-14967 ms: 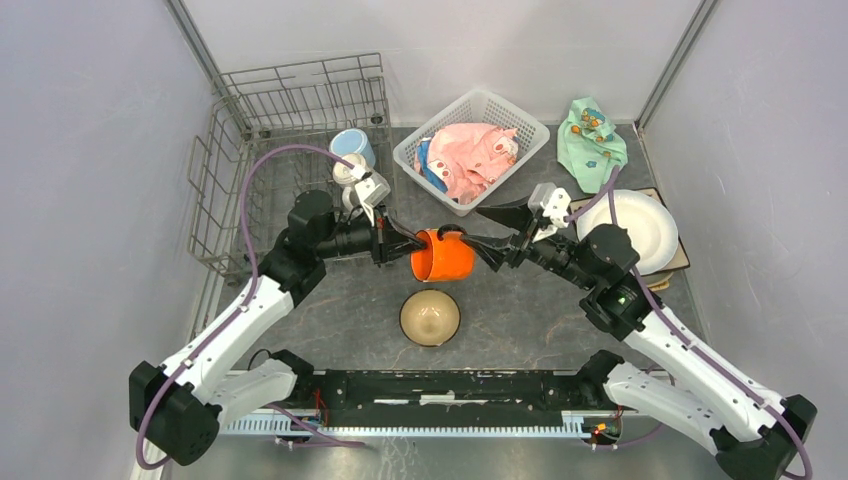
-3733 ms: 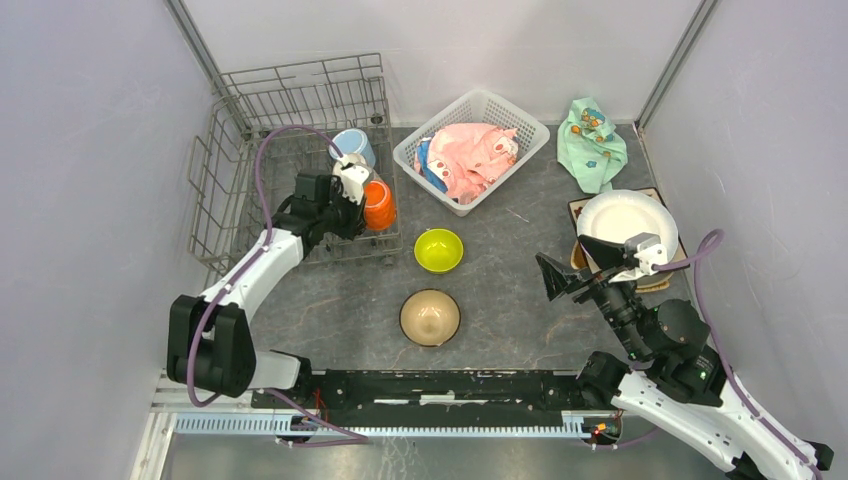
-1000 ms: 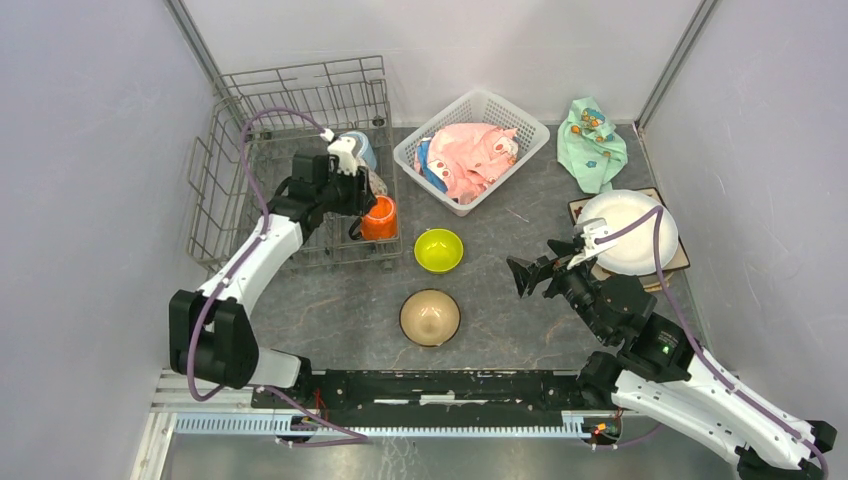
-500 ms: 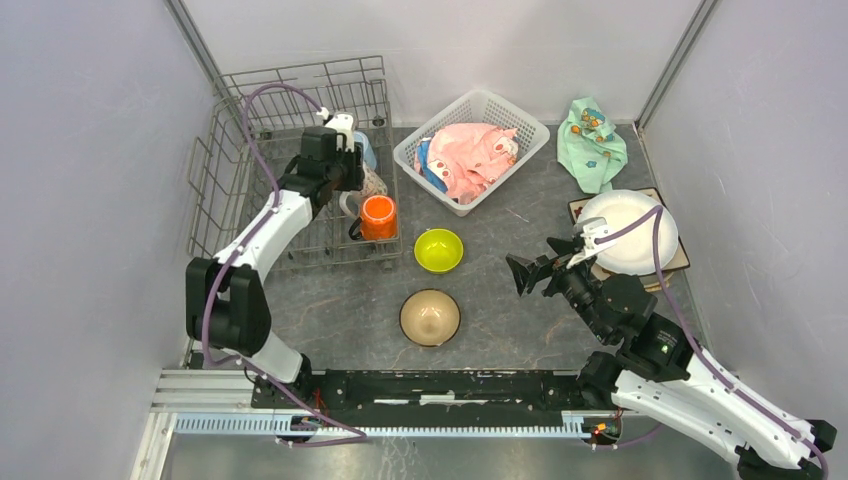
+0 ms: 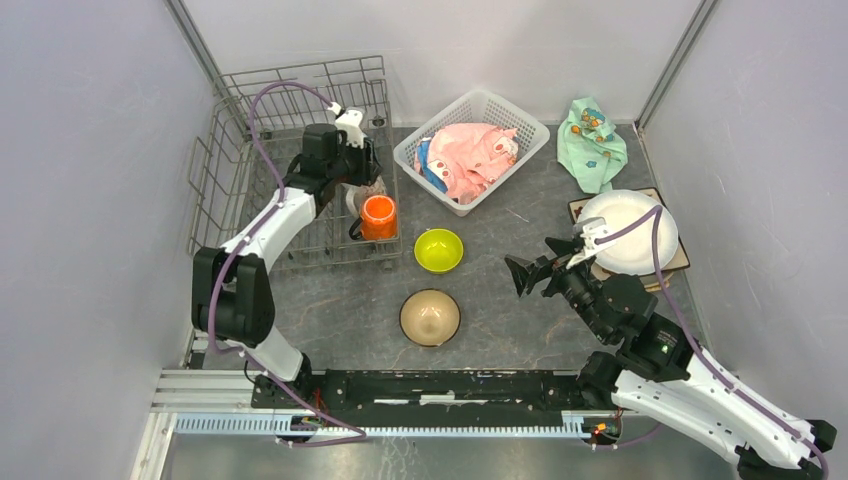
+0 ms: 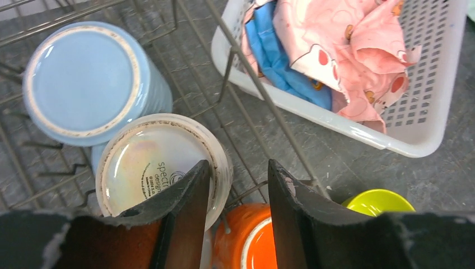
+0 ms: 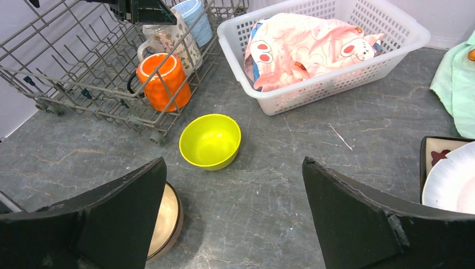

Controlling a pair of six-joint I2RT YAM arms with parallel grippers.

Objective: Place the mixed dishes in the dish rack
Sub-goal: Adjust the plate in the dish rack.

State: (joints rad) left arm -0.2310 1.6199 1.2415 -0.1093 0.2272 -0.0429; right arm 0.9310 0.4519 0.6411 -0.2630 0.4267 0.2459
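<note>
The tool (image 6: pixel 238 168) fills the bottom of the frame, its two dark fingers (image 6: pixel 182 224) standing apart with nothing between them. Beneath it, inside the grey metal wire rack (image 6: pixel 263 96), are three mugs. An upturned light-blue ceramic mug (image 6: pixel 84 78) is at upper left, an upturned white ceramic mug (image 6: pixel 151 165) just below it, and an orange mug (image 6: pixel 246 241) at bottom centre. At upper right, a white plastic lattice basket (image 6: pixel 431 84) holds a pink patterned cloth (image 6: pixel 347 45). A lime-green bowl (image 6: pixel 378 203) rests on the grey tabletop (image 6: pixel 358 162) at lower right.
</note>
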